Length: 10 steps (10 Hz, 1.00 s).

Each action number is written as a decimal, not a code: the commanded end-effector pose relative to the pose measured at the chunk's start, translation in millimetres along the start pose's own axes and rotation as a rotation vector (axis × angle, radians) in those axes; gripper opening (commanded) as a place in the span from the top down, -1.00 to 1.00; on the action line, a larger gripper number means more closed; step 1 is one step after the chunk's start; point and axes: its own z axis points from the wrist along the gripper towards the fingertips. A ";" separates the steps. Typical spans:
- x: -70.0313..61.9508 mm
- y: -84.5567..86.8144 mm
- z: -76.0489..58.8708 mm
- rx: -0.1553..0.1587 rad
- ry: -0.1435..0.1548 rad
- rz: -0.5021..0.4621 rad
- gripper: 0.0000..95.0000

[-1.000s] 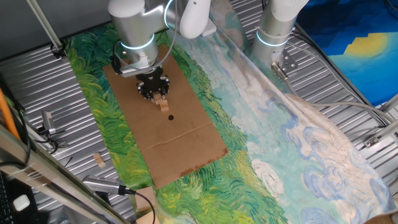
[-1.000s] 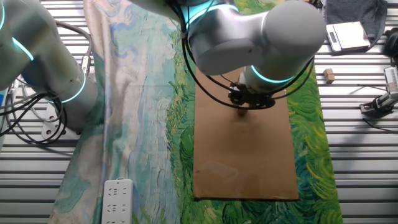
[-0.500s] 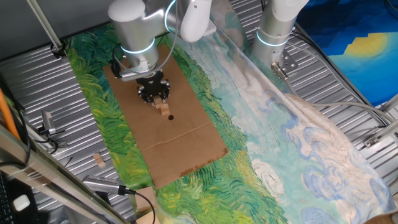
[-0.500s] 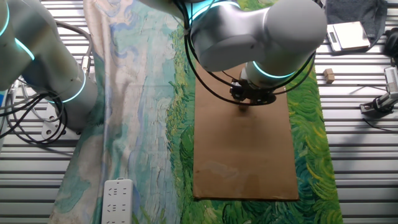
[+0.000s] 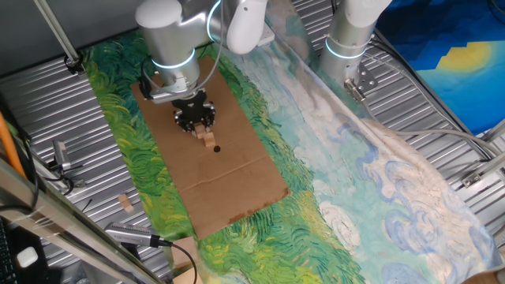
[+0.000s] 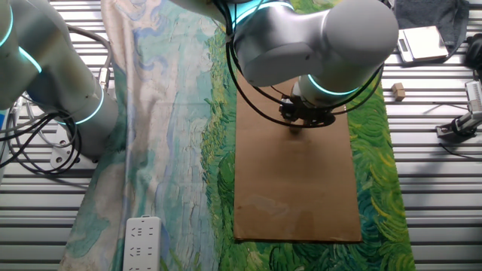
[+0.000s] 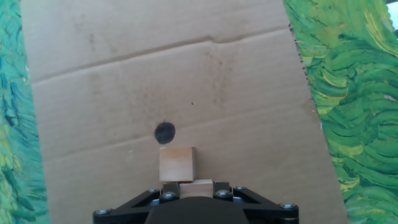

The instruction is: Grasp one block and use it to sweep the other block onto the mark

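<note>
My gripper (image 7: pixel 196 188) is shut on a pale wooden block (image 7: pixel 196 186), low over the cardboard sheet (image 7: pixel 186 81). The other wooden block (image 7: pixel 177 163) lies flat just ahead of the held one, touching it. The mark (image 7: pixel 165 132), a small black dot, sits just beyond that block, slightly to its left, with a narrow gap between. In one fixed view the gripper (image 5: pixel 199 125) is over the upper part of the cardboard, with the loose block (image 5: pixel 207 140) and the mark (image 5: pixel 216 148) just below it. In the other fixed view the gripper (image 6: pixel 297 125) is largely hidden under the arm.
The cardboard lies on a green painted cloth (image 5: pixel 126 142). A spare wooden block (image 5: pixel 125 203) lies at the cloth's left edge, on the ribbed metal table. A second arm's base (image 5: pixel 347 39) stands at the back. A power strip (image 6: pixel 140 241) lies near the front.
The gripper and its held block have barely shifted; the loose block stays just short of the mark.
</note>
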 end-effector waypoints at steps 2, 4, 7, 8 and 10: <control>2.4 0.3 -0.8 0.011 -0.004 -0.033 1.00; 7.8 2.0 -3.2 0.019 0.003 -0.047 1.00; 7.8 2.0 -3.2 0.020 0.004 -0.084 1.00; 7.8 2.0 -3.2 0.018 -0.005 -0.082 1.00; 7.8 2.0 -3.2 0.023 0.008 -0.091 1.00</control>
